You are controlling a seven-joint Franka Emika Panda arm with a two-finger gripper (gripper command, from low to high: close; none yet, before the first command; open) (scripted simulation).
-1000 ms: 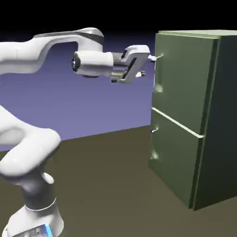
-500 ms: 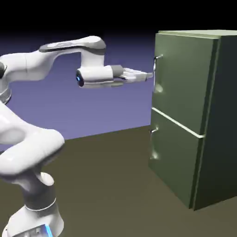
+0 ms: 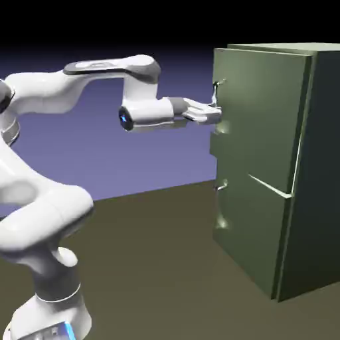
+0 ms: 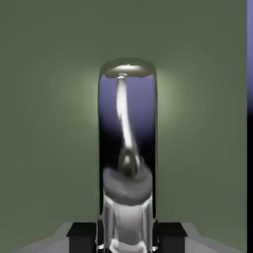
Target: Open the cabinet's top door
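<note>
the gripper (image 3: 216, 116) is closed on the upright handle (image 4: 127, 148) (reflective metal); the top door (image 3: 259, 113) stands slightly ajar.

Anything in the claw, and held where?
Yes, the claw is shut on the upper door's handle, gripping the bar partway along, between its ends.

Top door (image 3: 262, 116): smooth, flat, faintly satin olive-green. Its handle (image 4: 127, 123): glossy, mirror-like metal. Arm shell (image 3: 149, 114): smooth, glossy white, plastic-looking. All looked unroughened.

Arm (image 3: 46, 94) bent, pincer (image 3: 216, 114) closed (nearly level).
</note>
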